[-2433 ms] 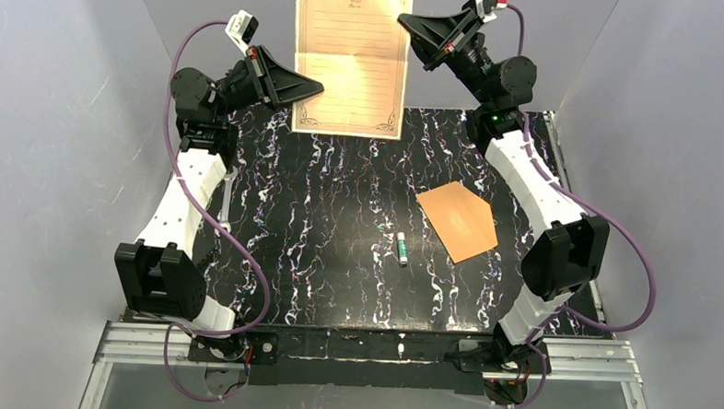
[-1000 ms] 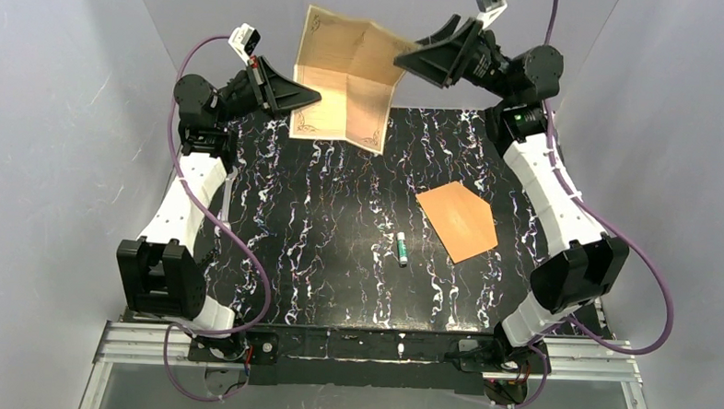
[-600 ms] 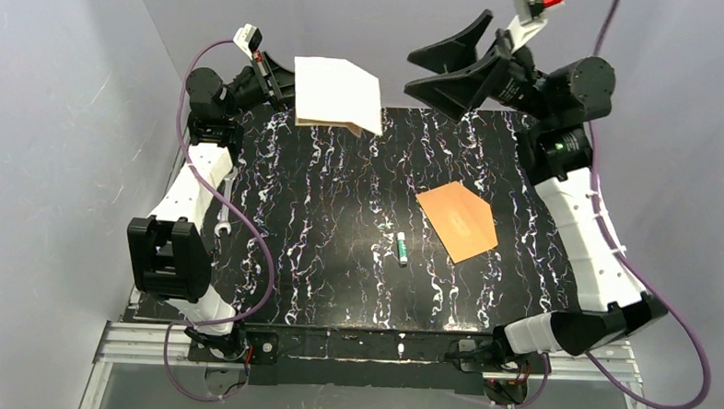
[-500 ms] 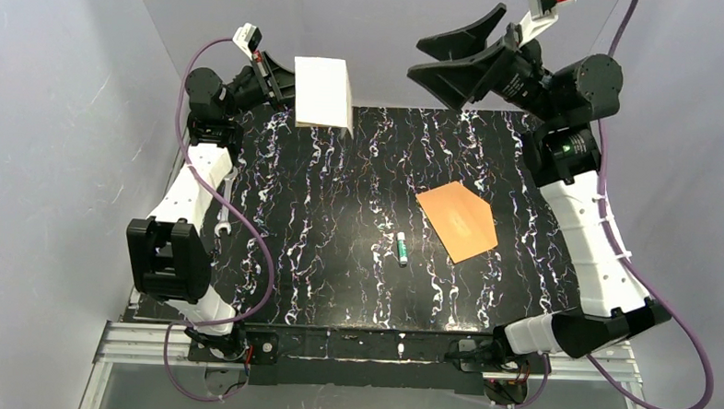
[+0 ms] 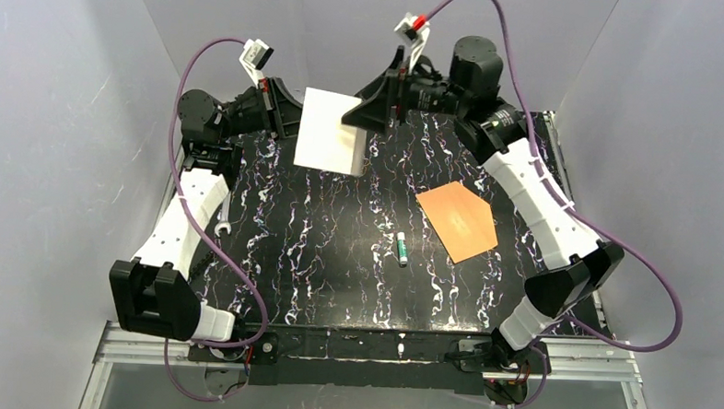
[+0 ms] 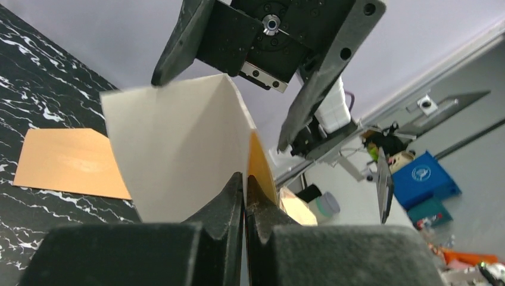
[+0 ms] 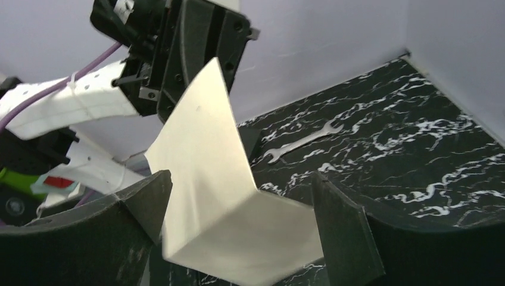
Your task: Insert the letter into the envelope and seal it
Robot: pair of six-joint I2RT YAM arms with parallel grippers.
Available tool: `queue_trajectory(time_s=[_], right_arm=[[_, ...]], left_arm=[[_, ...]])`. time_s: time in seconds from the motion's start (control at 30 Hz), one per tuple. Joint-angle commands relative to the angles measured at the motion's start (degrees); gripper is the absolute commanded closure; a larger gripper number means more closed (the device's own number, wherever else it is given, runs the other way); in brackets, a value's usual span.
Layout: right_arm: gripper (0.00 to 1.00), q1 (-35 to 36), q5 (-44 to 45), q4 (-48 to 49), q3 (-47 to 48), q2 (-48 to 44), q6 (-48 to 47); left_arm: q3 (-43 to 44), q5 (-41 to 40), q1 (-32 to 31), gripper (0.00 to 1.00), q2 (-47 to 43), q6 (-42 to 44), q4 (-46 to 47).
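The left gripper (image 5: 291, 123) (image 6: 244, 192) is pressed together on the loose edges of the pale cream rectangular paper letter (image 5: 329, 134) (image 6: 178, 149) (image 7: 208, 179), pinching them at the sheet's left side. It holds the sheet in the air over the far edge of the black white-veined marbled table (image 5: 318, 286). The right gripper (image 5: 367, 112) (image 7: 241, 214) stands spread wide, one finger on each side of the letter's opposite side; whether its pads touch the paper cannot be told. A couple of seconds ago the letter hung open and flat between both grippers, with its bordered, lined face to the overhead camera. It then buckled, and half a second ago the right gripper had let go and was raised high to the right. That gripper has since swung back down and leftward to straddle the sheet. The letter is now doubled over with its blank back outward, the crease turned toward the right gripper. From above, its longer sides run from far to near, slightly tilted. Well apart from it, the flat orange-brown paper envelope (image 5: 457, 220) (image 6: 65, 162) lies on the table's right half, one corner pointing left. A small green-and-white glue stick (image 5: 401, 250) lies just left of it. A silver metal wrench (image 5: 225, 219) (image 7: 304, 140) lies by the table's left edge.
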Motion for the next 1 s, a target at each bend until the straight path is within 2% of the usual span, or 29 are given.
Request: queue_trajectory(time_s=[0.0,0.1,0.17,0.3,0.47,0.6,0.83,0.93,0.97], right_arm=[[0.07,2.61,1.06,-6.40,5.69,-1.26,-10.41],[0.15,2.85,-3.20,-5.65,4.28,-2.00,-12.83],[0.15,3.34,-7.34,-5.71,1.98,-3.43,-15.88],[0.16,3.65,-10.53,-6.23,-1.50,-5.87,-19.07],[0.20,4.55,-17.63,-6.63,-2.18,-6.02,-19.16],[0.20,5.55,-22.10,-6.53,-2.27,-5.47,-18.59],[0.29,6.57,-21.48,-7.26,-4.70,-6.04,-18.21],[0.19,6.65,-18.96,-9.77,-5.28,-6.47,-20.74],[0.19,6.66,-18.29,-9.91,-5.20,-6.58,-20.90]], left_arm=[[-1.46,7.12,-0.40,1.00,-2.44,3.55,1.39],[-1.00,13.57,-0.37,1.00,-2.61,2.85,1.43],[0.01,16.77,-0.37,1.00,-2.70,1.84,1.39],[1.52,19.49,-0.36,1.00,-3.58,2.00,1.47],[2.72,22.02,-0.45,1.00,-3.21,1.49,1.45],[1.89,24.85,-0.45,1.00,-4.29,2.57,1.48],[3.45,25.38,-0.58,1.00,-4.51,2.67,1.39],[4.02,26.21,-0.78,1.00,-5.04,2.87,1.39],[3.95,26.48,-0.80,1.00,-5.31,3.03,1.39]])
